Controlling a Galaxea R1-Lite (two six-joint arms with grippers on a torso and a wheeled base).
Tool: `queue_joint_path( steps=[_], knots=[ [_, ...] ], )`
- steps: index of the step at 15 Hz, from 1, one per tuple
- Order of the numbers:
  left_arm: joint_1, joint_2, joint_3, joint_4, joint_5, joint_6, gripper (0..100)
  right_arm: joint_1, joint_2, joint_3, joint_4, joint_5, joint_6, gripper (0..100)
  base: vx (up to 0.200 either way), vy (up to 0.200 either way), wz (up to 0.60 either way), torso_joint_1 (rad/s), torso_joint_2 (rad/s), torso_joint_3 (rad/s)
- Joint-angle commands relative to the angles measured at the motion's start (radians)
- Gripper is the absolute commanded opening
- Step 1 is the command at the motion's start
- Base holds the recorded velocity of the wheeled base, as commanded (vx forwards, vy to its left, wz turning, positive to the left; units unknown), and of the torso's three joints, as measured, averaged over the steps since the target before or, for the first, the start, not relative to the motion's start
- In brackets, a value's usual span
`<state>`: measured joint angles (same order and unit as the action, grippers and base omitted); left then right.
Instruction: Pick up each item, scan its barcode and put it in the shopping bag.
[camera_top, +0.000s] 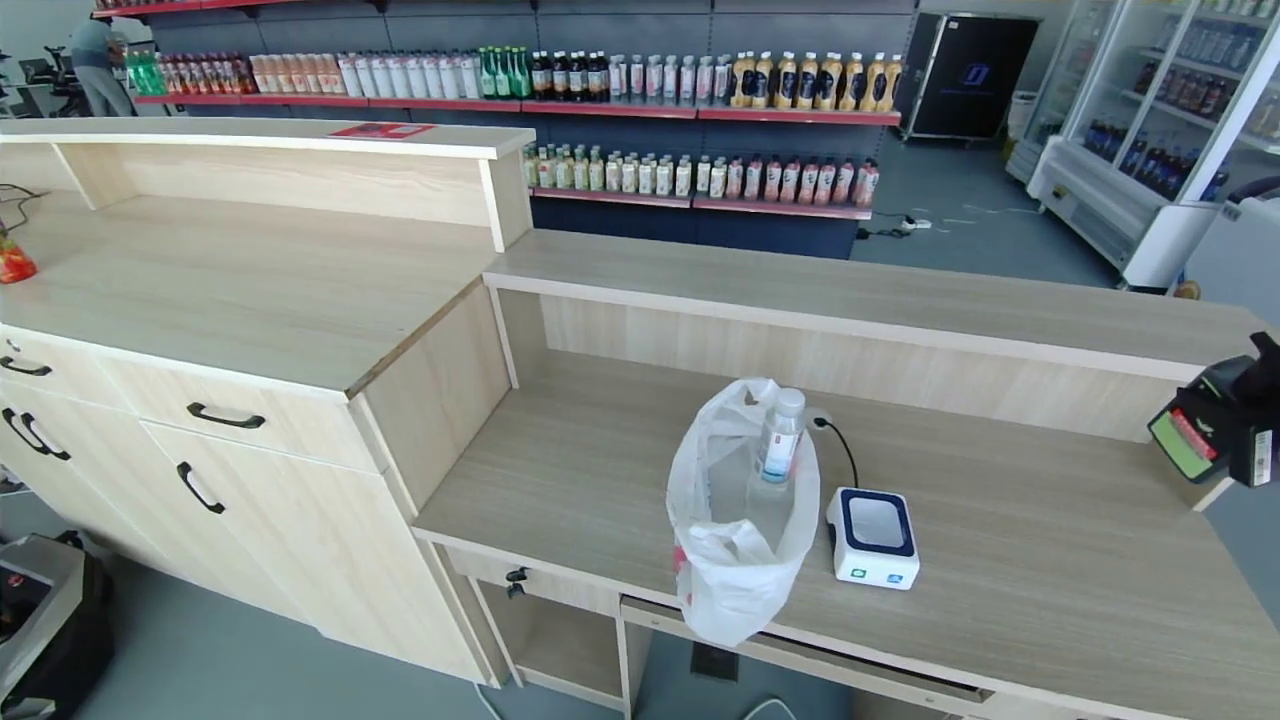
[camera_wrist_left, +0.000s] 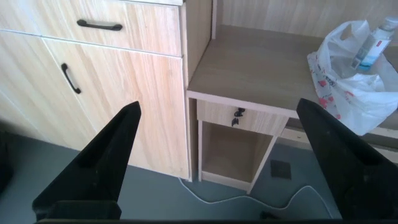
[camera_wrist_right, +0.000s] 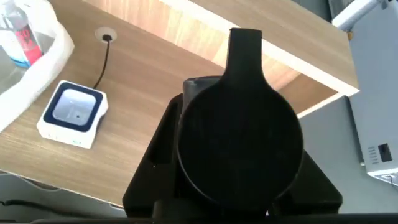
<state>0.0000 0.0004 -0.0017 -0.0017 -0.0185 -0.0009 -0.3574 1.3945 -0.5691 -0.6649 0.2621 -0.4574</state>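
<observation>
Entered on the bench (camera_top: 1050, 570): a shopping bag (camera_top: 740, 540) standing open with a bottle (camera_top: 781, 437) upright inside, and the scanner (camera_top: 873, 535) just beside it on the right. We record the left pincer (camera_wrist_left: 217, 106) spread wide and empty, low by the cabinet (camera_wrist_left: 124, 68). The right pincer (camera_top: 1240, 400) is at the bench's right end with a green-faced item (camera_top: 1188, 440) held in its grip. We judge scanning in hand: next, the item's barcode must face the scanner window, then go into the bag mouth.
</observation>
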Motion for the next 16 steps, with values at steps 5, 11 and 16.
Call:
queue_joint_path(
  steps=[5,11,16],
  knots=[
    [0.0,0.0,0.0,0.0,0.0,-0.001,100,0.173,0.276,-0.092,0.048,0.318,0.519,0,0.0,0.0,0.0,0.0,0.0,0.0],
    [0.0,0.0,0.0,0.0,0.0,-0.001,100,0.167,0.462,-0.207,0.11,0.416,0.52,0,0.0,0.0,0.0,0.0,0.0,0.0],
    [0.0,0.0,0.0,0.0,0.0,-0.001,100,0.124,0.575,-0.239,0.105,0.413,0.422,0,0.0,0.0,0.0,0.0,0.0,0.0]
  ],
)
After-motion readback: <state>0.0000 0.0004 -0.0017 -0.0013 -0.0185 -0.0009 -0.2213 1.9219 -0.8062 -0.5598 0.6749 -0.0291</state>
